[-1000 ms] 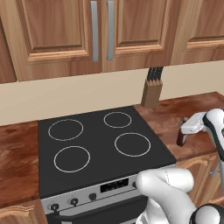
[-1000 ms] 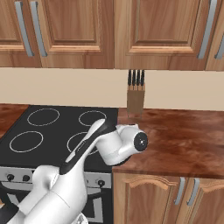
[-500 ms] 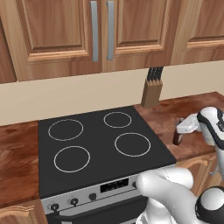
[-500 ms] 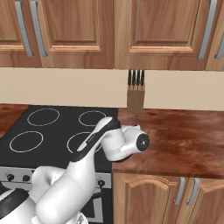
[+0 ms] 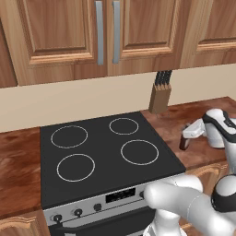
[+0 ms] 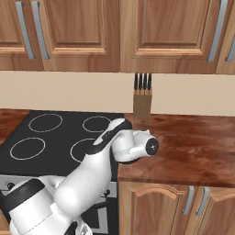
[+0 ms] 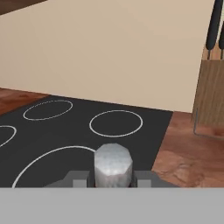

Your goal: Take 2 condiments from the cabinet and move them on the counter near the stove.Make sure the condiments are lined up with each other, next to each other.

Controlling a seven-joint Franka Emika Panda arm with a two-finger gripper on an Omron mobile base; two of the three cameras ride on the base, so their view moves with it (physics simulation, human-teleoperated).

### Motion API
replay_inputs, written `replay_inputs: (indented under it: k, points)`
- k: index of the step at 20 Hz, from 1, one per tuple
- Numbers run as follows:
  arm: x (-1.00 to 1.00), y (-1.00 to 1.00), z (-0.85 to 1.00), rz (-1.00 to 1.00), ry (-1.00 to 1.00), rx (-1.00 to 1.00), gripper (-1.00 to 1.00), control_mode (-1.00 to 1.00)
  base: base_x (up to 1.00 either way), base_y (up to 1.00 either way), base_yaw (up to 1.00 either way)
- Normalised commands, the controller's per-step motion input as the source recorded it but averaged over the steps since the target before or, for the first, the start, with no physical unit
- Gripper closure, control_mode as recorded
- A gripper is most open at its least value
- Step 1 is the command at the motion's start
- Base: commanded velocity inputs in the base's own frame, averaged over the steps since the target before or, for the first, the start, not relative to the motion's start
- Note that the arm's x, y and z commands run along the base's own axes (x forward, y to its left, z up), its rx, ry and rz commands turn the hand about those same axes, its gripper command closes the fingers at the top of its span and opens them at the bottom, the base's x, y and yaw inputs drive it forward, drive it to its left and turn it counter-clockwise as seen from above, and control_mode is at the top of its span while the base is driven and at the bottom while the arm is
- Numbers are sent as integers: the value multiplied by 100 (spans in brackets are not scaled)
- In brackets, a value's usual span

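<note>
The stove (image 5: 106, 156) sits at left with its four white rings. Just past its right edge, low over the tabletop (image 5: 203, 110), the gripper (image 5: 185, 139) has its jaws clamped on a dark bottle (image 5: 185, 143) with a grey cap (image 7: 113, 164). A knife block (image 5: 160, 94) stands behind, against the wall
</note>
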Motion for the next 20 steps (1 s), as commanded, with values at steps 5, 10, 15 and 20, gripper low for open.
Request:
replay_inputs:
  k: [5, 10, 15, 20]
  points:
    - [10, -10, -25, 0, 0, 0, 100, -100, 0, 0, 0]
    - [0, 0, -35, 0, 0, 0, 100, -100, 0, 0, 0]
    - [0, 0, -34, 0, 0, 0, 100, -100, 0, 0, 0]
    - [12, 0, -34, 0, 0, 0, 100, -100, 0, 0, 0]
